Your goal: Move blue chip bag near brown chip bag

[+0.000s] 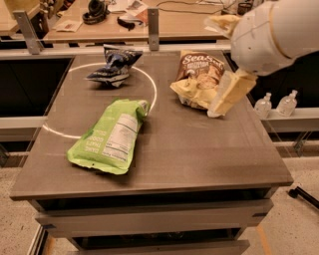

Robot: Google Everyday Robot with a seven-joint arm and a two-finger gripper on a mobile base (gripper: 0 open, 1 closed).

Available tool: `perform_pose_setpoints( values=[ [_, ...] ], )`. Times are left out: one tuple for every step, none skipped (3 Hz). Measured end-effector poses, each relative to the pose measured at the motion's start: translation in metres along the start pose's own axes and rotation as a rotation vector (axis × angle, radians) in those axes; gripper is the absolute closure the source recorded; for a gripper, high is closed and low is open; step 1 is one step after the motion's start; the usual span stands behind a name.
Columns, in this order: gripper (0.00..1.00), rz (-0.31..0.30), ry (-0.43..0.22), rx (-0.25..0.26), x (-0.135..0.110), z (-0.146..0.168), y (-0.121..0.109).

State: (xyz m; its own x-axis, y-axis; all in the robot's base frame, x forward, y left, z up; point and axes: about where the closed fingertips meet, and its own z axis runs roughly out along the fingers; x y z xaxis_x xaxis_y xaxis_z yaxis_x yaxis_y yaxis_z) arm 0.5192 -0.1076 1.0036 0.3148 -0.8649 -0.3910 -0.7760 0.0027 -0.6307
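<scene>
The blue chip bag [113, 67], small, crumpled and dark blue, lies at the back left of the table inside a white painted circle. The brown chip bag [198, 78], with a dark brown top and tan lower part, lies at the back right. My gripper [211, 66] hangs at the right, above the brown bag's right side, on a large white arm. Its two tan fingers [232, 92] are spread wide apart and hold nothing. The lower finger covers the brown bag's right edge. The blue bag is well to the left of the gripper.
A light green pouch [112, 137] with a white label lies in the left middle of the dark table [199, 154]. Two small clear bottles [271, 103] stand on a ledge to the right. A desk with clutter [104, 12] runs behind the table.
</scene>
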Motion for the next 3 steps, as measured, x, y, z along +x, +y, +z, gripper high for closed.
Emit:
perform_pose_setpoints(
  values=[
    [0.00,-0.035,0.002,0.046,-0.010,0.037,-0.029],
    [0.00,-0.035,0.002,0.046,-0.010,0.036,-0.029],
    [0.00,-0.058,-0.014,0.043,-0.017,0.047,-0.036]
  ],
)
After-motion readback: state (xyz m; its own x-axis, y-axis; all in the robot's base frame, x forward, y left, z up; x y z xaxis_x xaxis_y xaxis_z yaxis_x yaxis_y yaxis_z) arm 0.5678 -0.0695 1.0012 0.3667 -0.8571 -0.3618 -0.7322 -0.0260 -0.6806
